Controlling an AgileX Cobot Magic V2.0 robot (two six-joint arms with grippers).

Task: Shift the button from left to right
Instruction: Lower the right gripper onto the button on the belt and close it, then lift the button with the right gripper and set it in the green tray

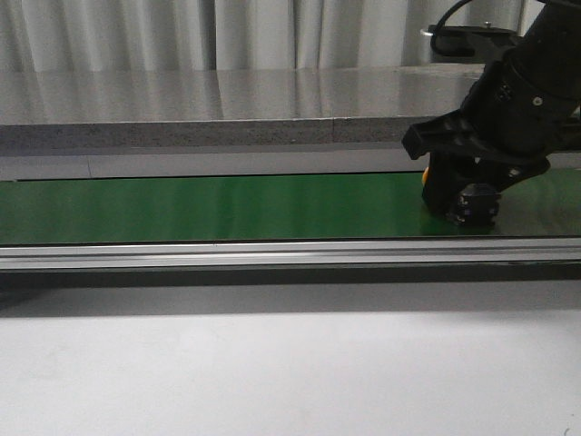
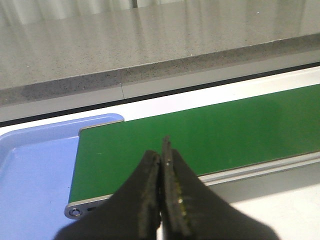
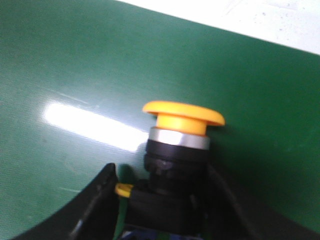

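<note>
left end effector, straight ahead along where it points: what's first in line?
Likely the green belt: the left end effector, fingers shut and empty, aims nearly level out across the belt. Nothing shows between them, though depth is unclear. The blue tray lies off to the side.

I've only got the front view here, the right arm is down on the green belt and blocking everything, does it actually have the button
Observer: Yes. In the right wrist view the button sits between the fingers of the right gripper, which close on its black body.
Operator: Which way is the cap facing?
Observer: The yellow cap points away from the wrist, out past the fingertips, over the green belt.
Operator: And the left arm, I can't see it at all.
Observer: The left gripper is shut and empty, above the belt's end.
Operator: Anything beside that end?
Observer: A blue tray lies right against it.
</note>
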